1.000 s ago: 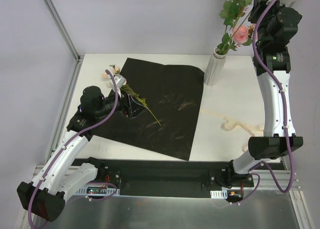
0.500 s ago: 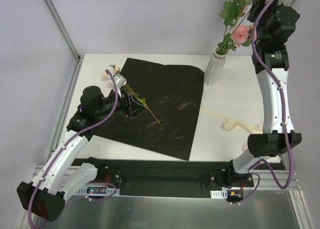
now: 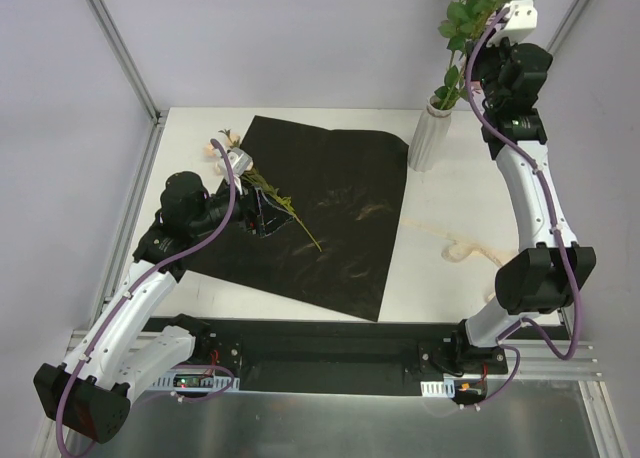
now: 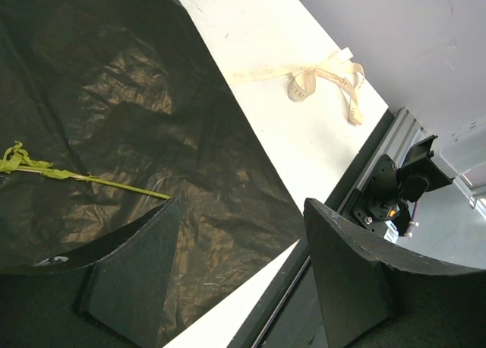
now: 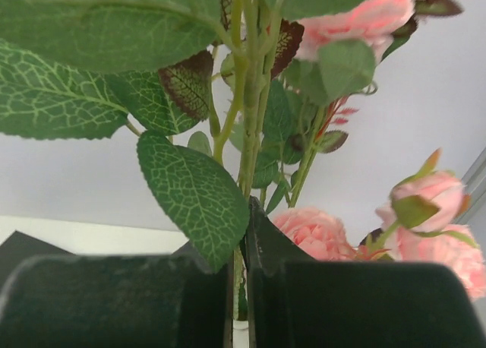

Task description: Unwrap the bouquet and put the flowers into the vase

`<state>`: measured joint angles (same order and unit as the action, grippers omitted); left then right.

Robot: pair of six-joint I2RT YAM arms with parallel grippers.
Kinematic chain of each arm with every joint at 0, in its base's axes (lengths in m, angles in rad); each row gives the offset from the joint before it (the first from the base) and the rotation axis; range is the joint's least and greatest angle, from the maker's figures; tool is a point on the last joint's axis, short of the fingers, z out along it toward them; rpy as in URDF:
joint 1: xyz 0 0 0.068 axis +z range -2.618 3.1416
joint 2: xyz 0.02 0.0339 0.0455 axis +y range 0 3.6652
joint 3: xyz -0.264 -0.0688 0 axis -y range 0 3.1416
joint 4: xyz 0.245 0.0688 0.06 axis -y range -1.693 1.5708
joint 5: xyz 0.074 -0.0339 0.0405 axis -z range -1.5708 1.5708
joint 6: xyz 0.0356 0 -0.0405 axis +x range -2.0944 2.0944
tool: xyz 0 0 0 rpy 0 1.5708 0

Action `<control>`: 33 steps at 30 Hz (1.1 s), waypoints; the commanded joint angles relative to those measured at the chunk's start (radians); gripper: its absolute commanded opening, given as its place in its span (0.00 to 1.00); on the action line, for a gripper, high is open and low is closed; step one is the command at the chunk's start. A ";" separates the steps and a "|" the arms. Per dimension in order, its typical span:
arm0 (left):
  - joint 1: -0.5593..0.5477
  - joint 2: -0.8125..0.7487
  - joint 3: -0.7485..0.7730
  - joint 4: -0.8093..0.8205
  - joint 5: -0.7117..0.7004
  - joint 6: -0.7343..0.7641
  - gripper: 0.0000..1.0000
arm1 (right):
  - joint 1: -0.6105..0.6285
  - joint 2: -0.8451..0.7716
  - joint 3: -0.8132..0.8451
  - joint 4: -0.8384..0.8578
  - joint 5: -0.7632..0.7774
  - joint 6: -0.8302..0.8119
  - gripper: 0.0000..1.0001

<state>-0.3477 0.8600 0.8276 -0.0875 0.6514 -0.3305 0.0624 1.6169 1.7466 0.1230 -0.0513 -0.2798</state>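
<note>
From above, the right gripper point(image 3: 478, 58) is raised high over the far right corner of the counter point(image 3: 470, 178), holding the flowers point(image 3: 468, 10) above the white ribbed vase point(image 3: 428, 138). Their stems run down to the vase mouth. Whether they reach the bottom is hidden. The black wrapping sheet point(image 3: 330, 203) lies spread flat, with the cream ribbon point(image 3: 462, 244) loose on the counter to its right. One loose stem point(image 3: 290, 216) lies on the sheet well below the left gripper point(image 3: 262, 220).

In the left wrist view the jaws are spread wide and hold nothing. The thin green stem lies flat on the glossy sheet well below them. A grab here would close on air, well above the sheet and the stem.

In the right wrist view the jaws are pressed together, pinching the green rose stems among leaves and pink blooms point(image 5: 319, 230).

The vase looks tall and narrow, so any sideways drag from this arm may tip it. If the stems are let go before they sit deep, the top-heavy bunch could lean and pull the vase over.
</note>
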 commanded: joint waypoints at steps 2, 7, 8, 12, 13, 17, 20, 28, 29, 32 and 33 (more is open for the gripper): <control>-0.005 0.002 0.038 0.028 0.031 -0.012 0.65 | 0.007 -0.028 -0.047 0.119 -0.065 -0.059 0.02; -0.005 -0.006 0.030 0.026 0.028 -0.012 0.65 | 0.022 0.005 -0.084 0.122 -0.062 -0.101 0.05; -0.005 -0.006 0.027 0.026 0.027 -0.012 0.65 | 0.027 0.014 -0.088 0.122 -0.061 -0.108 0.05; -0.005 -0.007 0.021 0.028 0.027 -0.016 0.65 | 0.072 0.035 -0.111 0.127 -0.039 -0.206 0.11; -0.005 -0.009 0.018 0.026 0.028 -0.016 0.65 | 0.083 0.040 -0.119 0.127 -0.015 -0.225 0.11; -0.005 -0.016 0.015 0.025 0.025 -0.015 0.65 | 0.113 0.073 -0.130 0.127 0.033 -0.265 0.13; -0.005 -0.019 0.013 0.026 0.028 -0.016 0.65 | 0.114 0.092 -0.133 0.127 0.045 -0.260 0.19; -0.005 -0.036 0.001 0.026 0.031 -0.024 0.65 | 0.116 0.106 -0.137 0.098 0.103 -0.248 0.32; -0.005 -0.038 -0.001 0.026 0.033 -0.025 0.65 | 0.117 0.104 -0.136 0.092 0.110 -0.239 0.37; -0.005 -0.041 -0.004 0.026 0.027 -0.036 0.65 | 0.119 0.077 -0.131 0.047 0.128 -0.211 0.49; -0.005 -0.042 -0.005 0.026 0.025 -0.044 0.65 | 0.122 0.064 -0.145 0.032 0.130 -0.182 0.53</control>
<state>-0.3477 0.8371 0.8272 -0.0879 0.6525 -0.3523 0.1802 1.7432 1.6039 0.1764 0.0433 -0.5110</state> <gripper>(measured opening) 0.650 0.469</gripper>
